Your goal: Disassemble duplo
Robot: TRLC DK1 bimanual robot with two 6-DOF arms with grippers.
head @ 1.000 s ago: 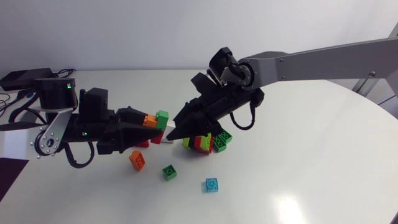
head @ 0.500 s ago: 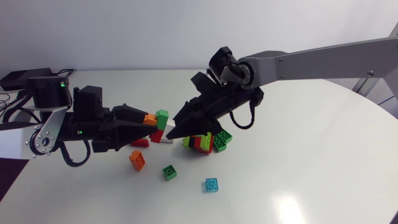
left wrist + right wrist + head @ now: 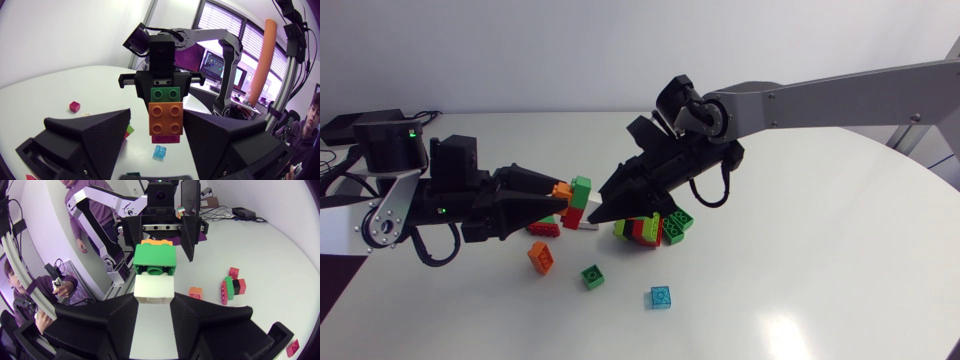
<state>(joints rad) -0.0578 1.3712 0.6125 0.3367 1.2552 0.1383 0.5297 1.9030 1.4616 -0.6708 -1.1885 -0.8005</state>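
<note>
From above, the two arms meet nose to nose over the table [image 3: 800, 280]. The left gripper [image 3: 558, 200] comes in from one side and the right gripper [image 3: 597, 213] from the other, and the stack [image 3: 581, 187] of bricks is up in the air between them. Loose on the table below are an orange brick [image 3: 541, 257], a green brick [image 3: 592, 276], a blue brick [image 3: 661, 297] and a red brick [image 3: 544, 229] by the left gripper. A pile [image 3: 655, 228] of green and red pieces is tucked beneath the right gripper. Over to the left wrist camera: the stack sits between the wedge fingers, with the green piece [image 3: 165, 93] toward the other gripper, the orange piece [image 3: 165, 117] level with the fingertips and a magenta piece [image 3: 165, 138] behind it. There's daylight between the orange piece and one finger, so this gripper flanks the stack with its fingers spread, not pinching (the other side is very close). Right wrist camera now: the white brick [image 3: 154, 287] at this end of the stack is squeezed from both sides by the right fingers. The green and orange pieces run on ahead of it toward the left gripper.
</note>
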